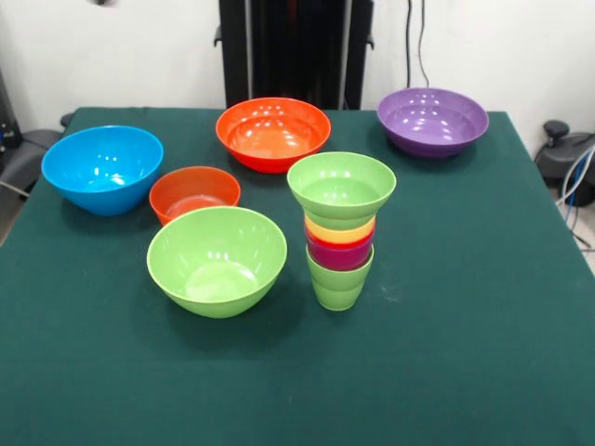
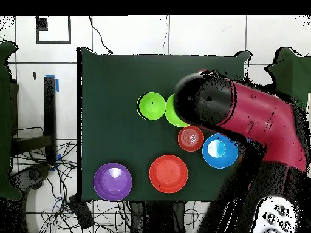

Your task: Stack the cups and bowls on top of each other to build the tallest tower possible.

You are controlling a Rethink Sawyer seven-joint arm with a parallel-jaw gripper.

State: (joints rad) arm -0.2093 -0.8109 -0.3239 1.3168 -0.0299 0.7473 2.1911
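The tower (image 1: 340, 232), a narrow column of glossy plastic tumblers topped by a small light-green ribbed bowl (image 1: 341, 189), stands upright near the green table's (image 1: 483, 307) middle. The large light-green plastic bowl (image 1: 217, 259) sits just beside it at nine o'clock in the front view. Overhead, the red-and-black arm (image 2: 243, 115) covers that bowl; its claw is hidden, so its opening cannot be told.
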